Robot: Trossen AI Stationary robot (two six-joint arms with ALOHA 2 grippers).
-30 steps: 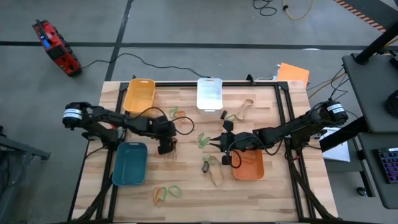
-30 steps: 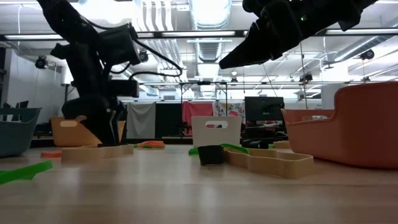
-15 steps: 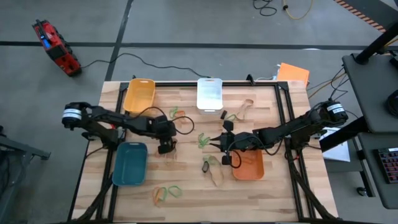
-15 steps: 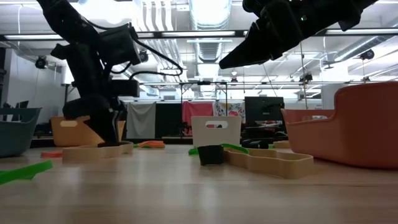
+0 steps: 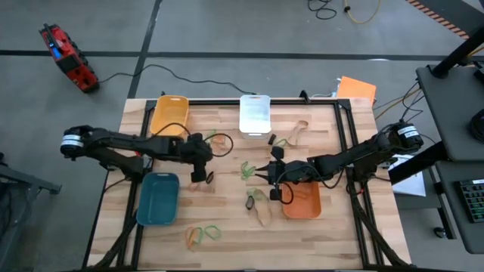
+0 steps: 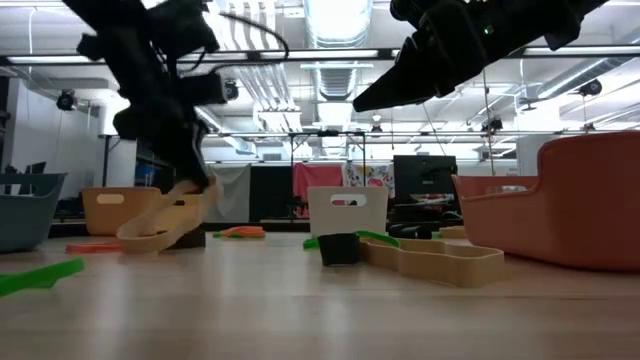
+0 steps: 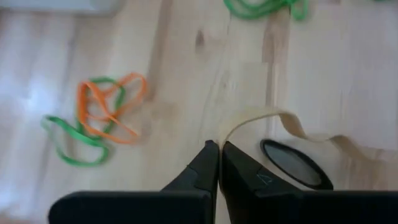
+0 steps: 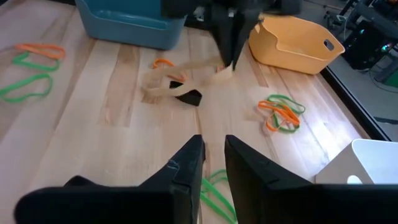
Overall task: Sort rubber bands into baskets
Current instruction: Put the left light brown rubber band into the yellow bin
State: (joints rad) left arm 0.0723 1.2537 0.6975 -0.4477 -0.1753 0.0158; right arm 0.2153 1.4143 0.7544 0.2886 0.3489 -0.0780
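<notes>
The left hand [image 5: 199, 175] hangs over the left-middle of the wooden surface [image 5: 227, 219], its fingers [image 7: 208, 163] pinched tight on one end of a tan rubber band [image 6: 165, 220]. That end is lifted clear, while the other end trails down to the boards beside a black rubber band [image 7: 291, 163]. The teal basket [image 5: 157, 199] sits just near-left of this hand, and the yellow basket [image 5: 169, 115] lies at the far left.

The right hand [image 5: 266, 175] is held above the middle of the surface, beside the orange basket [image 5: 305, 199]. Its fingers [image 8: 186, 163] stand slightly apart with nothing between them.

The white basket [image 5: 255, 115] rests at the far edge, in the middle. A green and orange tangle of rubber bands [image 5: 212, 138] lies between the yellow and white baskets, and green bands [image 5: 247, 169] lie between the two hands. Another tan band [image 5: 261, 214] and a black one [image 5: 250, 201] lie near the orange basket, and a further tan band [image 5: 298, 130] lies right of the white basket. More orange and green bands [image 5: 203, 235] sit by the near edge.
</notes>
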